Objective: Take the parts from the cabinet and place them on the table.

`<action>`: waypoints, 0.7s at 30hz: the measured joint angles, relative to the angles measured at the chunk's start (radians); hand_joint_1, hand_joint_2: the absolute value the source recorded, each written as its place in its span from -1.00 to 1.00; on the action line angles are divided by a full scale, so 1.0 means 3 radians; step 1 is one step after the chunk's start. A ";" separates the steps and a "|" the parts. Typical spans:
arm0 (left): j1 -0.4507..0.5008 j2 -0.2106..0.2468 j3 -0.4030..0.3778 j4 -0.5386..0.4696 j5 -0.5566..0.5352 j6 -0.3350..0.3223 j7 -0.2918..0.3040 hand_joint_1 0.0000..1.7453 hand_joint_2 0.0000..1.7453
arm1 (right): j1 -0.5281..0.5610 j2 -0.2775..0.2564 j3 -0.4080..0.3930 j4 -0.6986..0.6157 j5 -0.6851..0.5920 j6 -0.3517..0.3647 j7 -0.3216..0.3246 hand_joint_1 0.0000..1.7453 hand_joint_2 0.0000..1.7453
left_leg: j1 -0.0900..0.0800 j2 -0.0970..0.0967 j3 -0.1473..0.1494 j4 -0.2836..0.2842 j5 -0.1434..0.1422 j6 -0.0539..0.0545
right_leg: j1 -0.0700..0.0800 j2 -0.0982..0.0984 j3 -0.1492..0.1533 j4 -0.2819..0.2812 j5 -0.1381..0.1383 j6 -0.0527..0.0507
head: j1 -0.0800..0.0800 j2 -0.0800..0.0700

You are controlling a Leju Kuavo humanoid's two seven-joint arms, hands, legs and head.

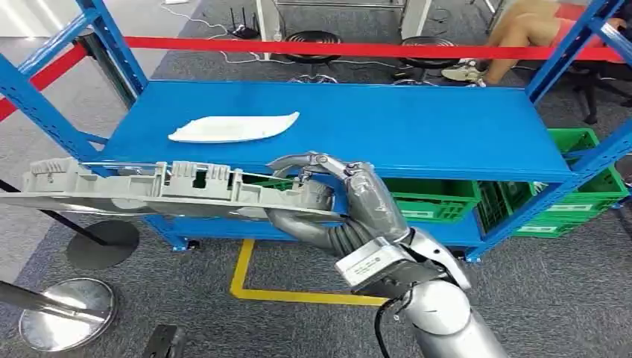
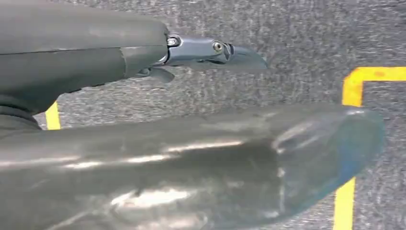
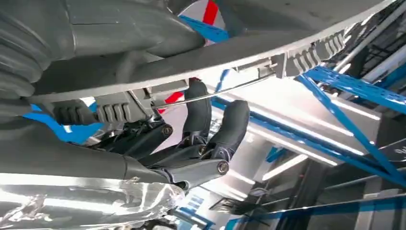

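Note:
A long grey ribbed plastic part (image 1: 164,186) hangs level in front of the blue cabinet shelf (image 1: 417,127), reaching toward the left. My right hand (image 1: 350,201) grips its right end, fingers curled over the top edge. In the right wrist view the same part (image 3: 268,48) crosses above the dark fingers (image 3: 234,124) wrapped around it. A white curved part (image 1: 232,127) lies flat on the shelf at the left, apart from the hand. My left hand (image 2: 191,143) hangs over the grey carpet with nothing in it, thumb and finger apart.
Green crates (image 1: 432,198) sit on the lower shelf level, with more (image 1: 589,186) at the right. Red barrier tape (image 1: 373,49) runs behind the cabinet. Two round stand bases (image 1: 67,313) are on the floor at the left. A yellow floor line (image 1: 246,287) lies below. A person (image 1: 536,30) sits far right.

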 joint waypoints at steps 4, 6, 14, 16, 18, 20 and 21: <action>0.0000 -0.0006 -0.0023 0.0000 -0.0014 -0.0013 0.0001 -1.00 -1.00 | -0.0046 -0.0005 0.0000 -0.0008 0.0034 -0.0006 0.0014 1.00 1.00 | -0.0007 -0.0006 -0.0059 0.0000 0.0127 -0.0070 | 0.0030 0.0009 0.0448 -0.0725 -0.0127 -0.0052 | -0.0003 0.0000; -0.0003 -0.0009 -0.0058 0.0000 -0.0024 -0.0024 0.0001 -1.00 -1.00 | -0.0057 -0.0006 -0.0005 -0.0009 0.0066 -0.0019 0.0025 1.00 1.00 | 0.0005 -0.0006 -0.0070 -0.0021 0.0182 -0.0123 | 0.0044 0.0013 0.0414 -0.0713 -0.0089 -0.0113 | 0.0013 0.0000; -0.0057 -0.0010 -0.0148 -0.0001 -0.0057 -0.0050 0.0000 -1.00 -1.00 | -0.0065 -0.0008 -0.0011 -0.0011 0.0141 -0.0002 0.0067 1.00 1.00 | 0.0015 -0.0007 -0.0235 0.0988 -0.0416 -0.0197 | 0.0013 -0.0011 0.0067 -0.0733 0.0253 -0.0175 | -0.0011 0.0000; -0.0081 -0.0005 -0.0159 -0.0001 -0.0079 -0.0052 0.0000 -1.00 -1.00 | -0.0088 -0.0014 -0.0014 -0.0011 0.0112 0.0085 0.0059 1.00 1.00 | 0.0024 -0.0005 0.0116 0.0544 -0.0235 -0.0197 | 0.0003 -0.0009 -0.0019 -0.0726 0.0325 -0.0148 | -0.0010 0.0000; -0.0131 -0.0013 -0.0205 -0.0013 -0.0099 -0.0057 0.0011 -1.00 -1.00 | -0.0163 -0.0046 -0.0014 -0.0011 0.0029 0.0244 0.0024 1.00 1.00 | 0.0020 -0.0015 0.0502 -0.0023 -0.0392 -0.0176 | 0.0024 -0.0007 -0.0074 -0.0702 0.0378 -0.0106 | -0.0018 0.0000; -0.0165 -0.0017 -0.0239 -0.0017 -0.0103 -0.0056 0.0029 -1.00 -1.00 | -0.0214 -0.0076 -0.0011 -0.0003 0.0047 0.0256 -0.0003 1.00 1.00 | 0.0010 -0.0021 0.0452 -0.0026 -0.0389 -0.0108 | 0.0026 -0.0012 -0.0090 -0.0729 0.0459 -0.0067 | -0.0018 0.0000; -0.0163 -0.0022 -0.0248 -0.0018 -0.0094 -0.0053 0.0036 -1.00 -1.00 | -0.0221 -0.0085 -0.0008 0.0008 0.0056 0.0253 -0.0005 1.00 1.00 | 0.0001 -0.0019 0.0438 -0.0016 -0.0368 -0.0078 | 0.0019 -0.0016 -0.0089 -0.0751 0.0492 -0.0046 | -0.0015 0.0000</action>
